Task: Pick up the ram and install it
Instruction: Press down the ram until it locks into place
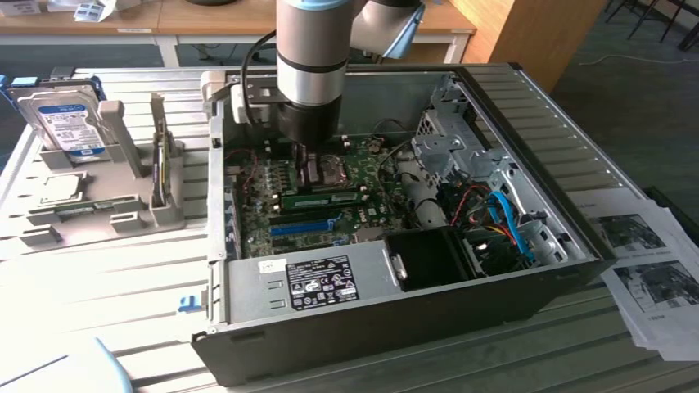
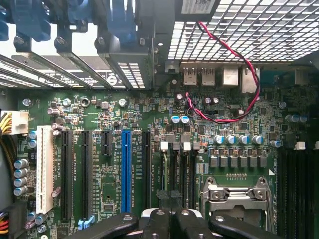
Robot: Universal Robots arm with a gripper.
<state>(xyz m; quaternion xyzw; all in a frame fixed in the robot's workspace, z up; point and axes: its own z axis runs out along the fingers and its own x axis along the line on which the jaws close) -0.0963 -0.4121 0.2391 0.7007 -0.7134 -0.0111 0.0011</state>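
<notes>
From the exterior view's left, a grey holder rack [image 1: 93, 205] is standing on the slatted table [image 1: 110, 295], carrying one hard drive [image 1: 68, 121] at its ten o'clock corner and one square silver processor [image 1: 57, 187] lying flat below it. One computer case [image 1: 525, 278] is sitting open in the middle, and the arm [image 1: 317, 49] is reaching down into it at about eleven o'clock of the case's interior. One ram [image 1: 326, 197] is lying along the motherboard [image 1: 262, 221] just below the arm, at six o'clock of it, with a blue slot [image 1: 300, 227] beneath. Printed sheets [image 1: 644, 262] are lying at three o'clock.

The wrist view is showing board detail the outside camera misses: one white slot [image 2: 45, 172], one blue slot, a looping red and black wire [image 2: 227, 119], and the processor socket [image 2: 238, 196]. The gripper [image 2: 169, 219] is sitting fully closed there, fingers [image 2: 158, 224] pressed together, gripping nothing.
</notes>
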